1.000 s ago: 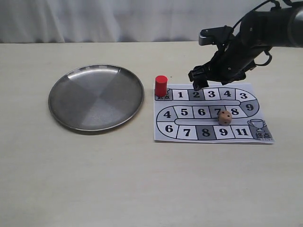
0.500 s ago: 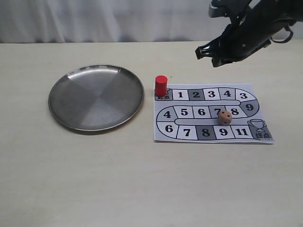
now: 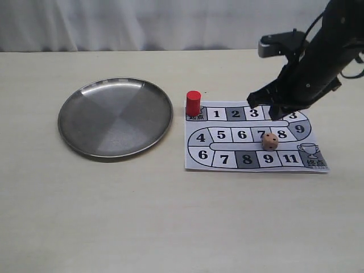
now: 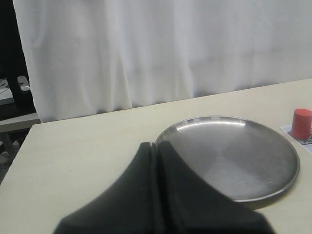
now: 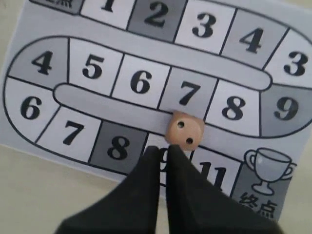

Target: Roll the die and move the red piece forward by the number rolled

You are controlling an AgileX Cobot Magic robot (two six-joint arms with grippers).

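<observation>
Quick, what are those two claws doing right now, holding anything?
Left gripper: closed, holding nothing.
Right gripper: closed, holding nothing.

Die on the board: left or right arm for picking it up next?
Right, most likely. The right tool hangs over the game board with the die just beyond its tips. The left tool sits back with the steel plate lying between it and the board.
</observation>
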